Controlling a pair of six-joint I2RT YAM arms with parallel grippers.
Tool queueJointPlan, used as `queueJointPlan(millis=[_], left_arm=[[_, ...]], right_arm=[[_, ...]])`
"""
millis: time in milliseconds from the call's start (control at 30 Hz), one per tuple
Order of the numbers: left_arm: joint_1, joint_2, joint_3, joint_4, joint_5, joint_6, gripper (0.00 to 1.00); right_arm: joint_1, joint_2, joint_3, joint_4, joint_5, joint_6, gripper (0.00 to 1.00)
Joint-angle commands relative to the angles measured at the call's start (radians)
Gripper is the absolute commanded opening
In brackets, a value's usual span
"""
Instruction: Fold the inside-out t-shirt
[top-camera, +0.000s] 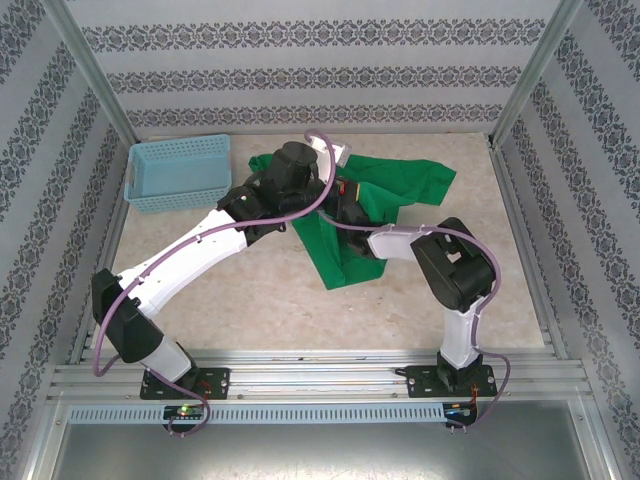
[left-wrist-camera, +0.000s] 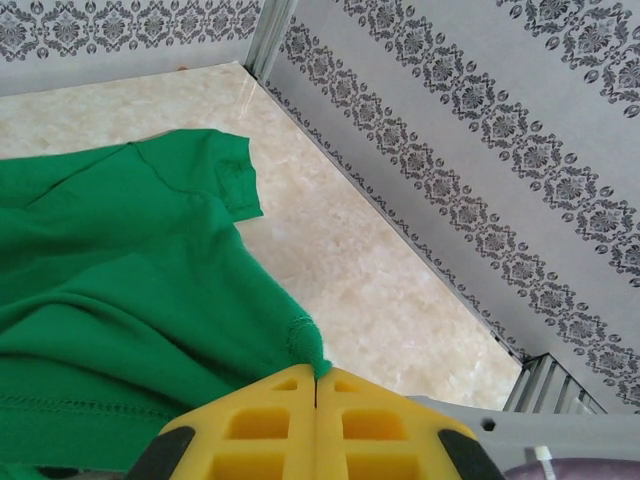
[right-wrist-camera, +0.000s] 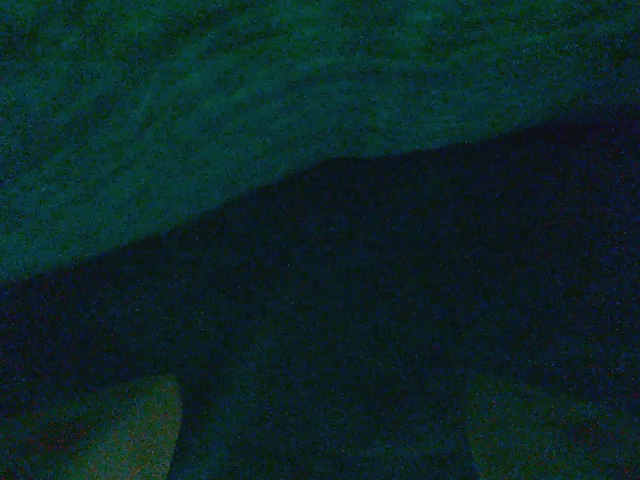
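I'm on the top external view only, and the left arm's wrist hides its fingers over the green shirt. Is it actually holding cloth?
Observer: Yes. The left gripper has its yellow fingers pressed together, pinching an edge of the t-shirt at their tips.
Operator: And the right one?
Observer: The right gripper sits in the dark under green cloth, with its fingers standing apart.
Operator: Any sleeve lying free?
Observer: One short sleeve lies flat on the table beyond the pinch, with its hem seam showing.
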Motion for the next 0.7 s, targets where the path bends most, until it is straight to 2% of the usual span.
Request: queueJointPlan(millis=[0, 100, 367, 567, 667], left_arm=[[-0.007, -0.040, 0.053, 0.021, -0.004, -0.012, 0.00], [-0.008, -0.042, 0.068, 0.004, -0.025, -0.003, 0.00], [-0.007, -0.044, 0.085, 0.000, -0.061, 0.012, 0.00], [-0.006, -0.038, 0.089, -0.010, -0.122, 0.020, 0.00], [-0.006, -0.036, 0.094, -0.015, -0.145, 0.022, 0.00]], right_arm=[[-0.006, 0.031, 0.073, -0.123, 0.015, 0.056, 0.77], [-0.018, 0.053, 0.115, -0.182, 0.029, 0.083, 0.81], [-0.046, 0.172, 0.266, -0.358, -0.088, 0.128, 0.85], [-0.027, 0.226, 0.345, -0.460, -0.082, 0.124, 0.81], [-0.021, 0.255, 0.407, -0.529, -0.080, 0.104, 0.72]])
